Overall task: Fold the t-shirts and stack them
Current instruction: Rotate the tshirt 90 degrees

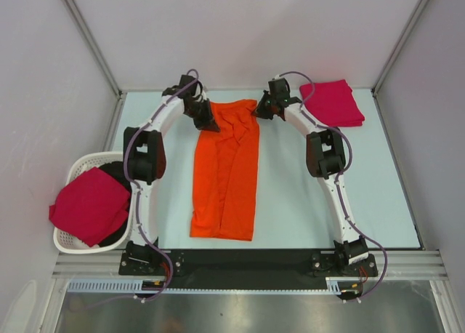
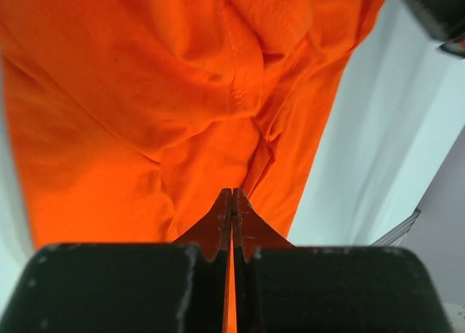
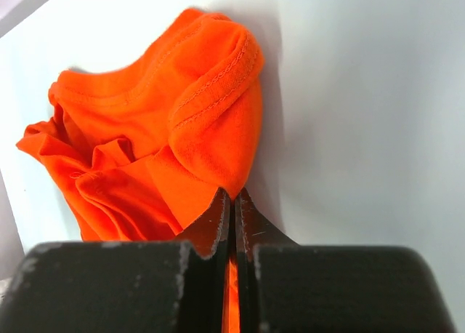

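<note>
my left claw (image 1: 210, 125) is shut in the air and my right claw (image 1: 259, 113) is clenched on a far corner of the orange shirt (image 1: 225, 180), which lies lengthwise down the middle of the desk (image 1: 290, 209). it looks light and limp, so i expect sag below this hold.

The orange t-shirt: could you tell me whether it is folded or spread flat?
Partly folded: the orange t-shirt lies as a long narrow strip, no sleeves showing.
</note>
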`<state>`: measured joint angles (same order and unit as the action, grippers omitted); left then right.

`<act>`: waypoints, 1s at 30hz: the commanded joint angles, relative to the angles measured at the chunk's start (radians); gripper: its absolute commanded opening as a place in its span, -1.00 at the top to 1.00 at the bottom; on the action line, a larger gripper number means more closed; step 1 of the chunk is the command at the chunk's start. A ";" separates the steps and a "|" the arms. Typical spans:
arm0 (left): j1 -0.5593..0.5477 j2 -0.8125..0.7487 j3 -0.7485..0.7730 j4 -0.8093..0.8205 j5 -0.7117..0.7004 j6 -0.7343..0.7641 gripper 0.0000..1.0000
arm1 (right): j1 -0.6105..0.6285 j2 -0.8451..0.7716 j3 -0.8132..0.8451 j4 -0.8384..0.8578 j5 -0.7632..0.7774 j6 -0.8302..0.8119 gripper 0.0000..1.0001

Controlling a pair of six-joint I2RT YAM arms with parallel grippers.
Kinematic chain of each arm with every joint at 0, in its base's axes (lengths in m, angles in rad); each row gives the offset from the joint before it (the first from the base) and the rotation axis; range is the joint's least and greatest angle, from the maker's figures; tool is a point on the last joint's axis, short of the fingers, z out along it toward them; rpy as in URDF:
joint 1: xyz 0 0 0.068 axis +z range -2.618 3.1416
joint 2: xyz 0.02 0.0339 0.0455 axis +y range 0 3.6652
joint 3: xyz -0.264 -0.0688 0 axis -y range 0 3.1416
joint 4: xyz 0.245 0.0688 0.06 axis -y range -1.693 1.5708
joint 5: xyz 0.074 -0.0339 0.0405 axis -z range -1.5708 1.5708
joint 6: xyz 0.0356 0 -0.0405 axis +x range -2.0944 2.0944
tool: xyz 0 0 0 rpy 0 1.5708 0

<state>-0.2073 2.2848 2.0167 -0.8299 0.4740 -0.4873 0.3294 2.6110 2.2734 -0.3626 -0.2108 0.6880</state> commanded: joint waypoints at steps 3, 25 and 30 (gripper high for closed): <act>-0.009 0.053 -0.027 -0.011 -0.014 0.042 0.99 | -0.004 -0.002 0.018 0.014 -0.021 -0.007 1.00; 0.009 0.206 0.129 0.103 0.110 -0.089 0.99 | -0.007 -0.011 -0.012 0.008 -0.042 -0.005 1.00; 0.000 0.260 0.139 0.077 0.123 -0.088 1.00 | -0.010 -0.009 -0.015 -0.002 -0.047 -0.005 1.00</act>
<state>-0.1959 2.5103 2.1326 -0.7422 0.5621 -0.5552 0.3241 2.6110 2.2570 -0.3626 -0.2447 0.6857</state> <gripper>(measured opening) 0.006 0.019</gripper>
